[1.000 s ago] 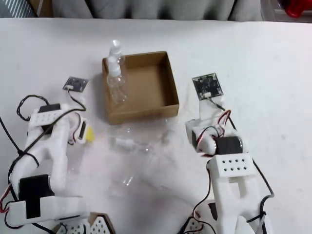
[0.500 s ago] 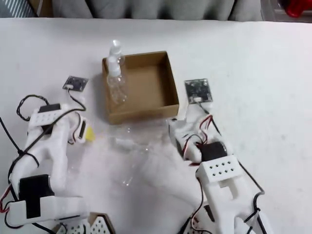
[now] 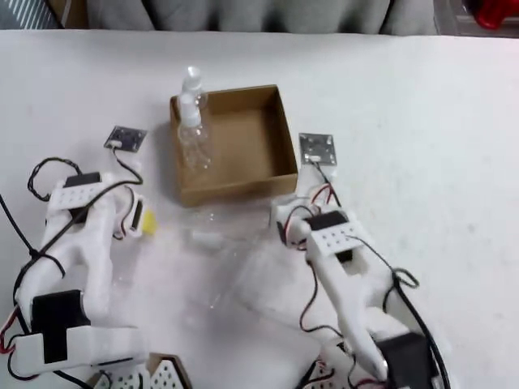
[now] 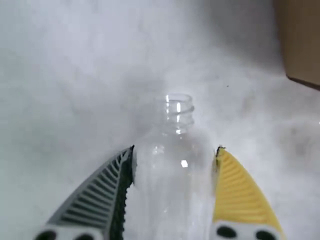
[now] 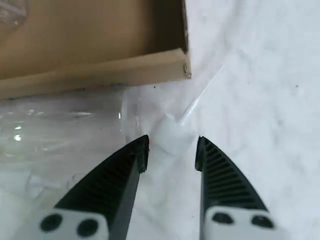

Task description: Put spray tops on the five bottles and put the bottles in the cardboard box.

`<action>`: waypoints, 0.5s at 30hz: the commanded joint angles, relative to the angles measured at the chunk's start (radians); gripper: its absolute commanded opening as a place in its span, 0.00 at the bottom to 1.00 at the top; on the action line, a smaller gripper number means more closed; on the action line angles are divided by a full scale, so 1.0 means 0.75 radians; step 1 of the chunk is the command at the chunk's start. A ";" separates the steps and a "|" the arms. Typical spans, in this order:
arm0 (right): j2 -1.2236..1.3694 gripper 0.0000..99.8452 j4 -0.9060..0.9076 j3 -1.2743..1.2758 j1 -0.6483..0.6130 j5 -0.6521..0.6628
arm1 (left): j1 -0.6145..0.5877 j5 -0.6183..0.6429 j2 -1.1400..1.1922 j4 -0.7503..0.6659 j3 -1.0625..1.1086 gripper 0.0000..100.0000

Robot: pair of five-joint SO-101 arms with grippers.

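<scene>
The cardboard box (image 3: 235, 188) stands mid-table. One capped bottle (image 3: 193, 142) lies inside it, and another capped bottle (image 3: 193, 83) stands in its far left corner. Left of the box, my left gripper (image 3: 139, 220) is shut on a clear uncapped bottle (image 4: 175, 175), grey and yellow fingers pressed to its sides, neck pointing away. My right gripper (image 3: 281, 215) is at the box's front right corner (image 5: 182, 65), open, with a small white spray top (image 5: 169, 134) between its fingertips. Clear uncapped bottles (image 3: 223, 235) lie on the table in front of the box, also seen as clear bottles (image 5: 60, 125) from the right wrist.
A further clear bottle (image 3: 211, 298) lies nearer the arms' bases. A small white piece (image 3: 203, 238) rests in front of the box. A red object (image 3: 499, 12) sits beyond the table's far right edge. Open tabletop stretches right of the box.
My right arm has swung left and forward, from the box's right side to its front right corner, over the spray top. The left arm and its bottle have not moved.
</scene>
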 commanded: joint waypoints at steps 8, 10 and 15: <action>0.230 0.13 -0.011 -0.200 -0.019 -0.010 | -0.005 -0.018 -0.011 -0.027 -0.080 0.02; 0.232 0.13 0.038 -0.223 -0.015 -0.010 | -0.005 -0.018 -0.011 -0.027 -0.080 0.02; 0.232 0.01 0.206 -0.280 0.054 0.004 | -0.005 -0.018 -0.011 -0.027 -0.080 0.02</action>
